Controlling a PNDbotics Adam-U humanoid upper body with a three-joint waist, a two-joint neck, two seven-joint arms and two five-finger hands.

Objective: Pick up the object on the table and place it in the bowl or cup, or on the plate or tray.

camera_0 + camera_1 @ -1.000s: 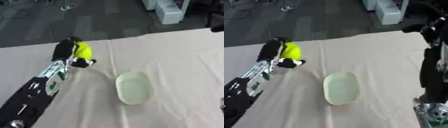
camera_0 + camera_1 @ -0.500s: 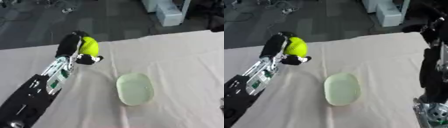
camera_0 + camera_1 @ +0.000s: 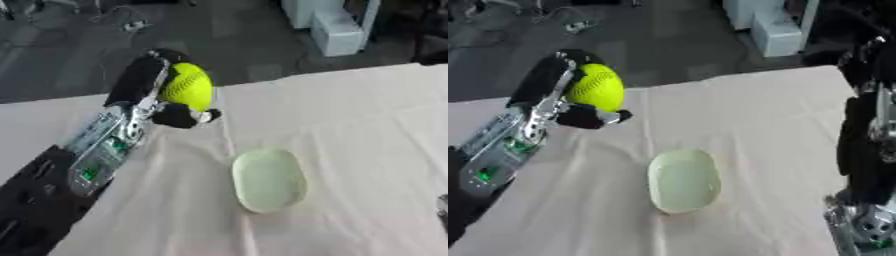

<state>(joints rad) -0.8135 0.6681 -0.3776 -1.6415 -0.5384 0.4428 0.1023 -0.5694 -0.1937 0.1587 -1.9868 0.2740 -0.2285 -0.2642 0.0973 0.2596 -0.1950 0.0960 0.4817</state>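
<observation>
A yellow-green ball with seams is held in my left hand, whose fingers and thumb curl round it, above the far left part of the table. A pale green squarish tray lies on the cloth lower and to the right of the ball. My right arm stands along the right edge of the right eye view; its hand is dark and blurred, and its fingers cannot be made out.
A beige cloth covers the table; its far edge runs behind the ball. Beyond it lie dark floor, cables and a white cabinet.
My left hand has lifted the ball higher and carried it a little toward the right, nearer the tray. The tray has stayed in place.
</observation>
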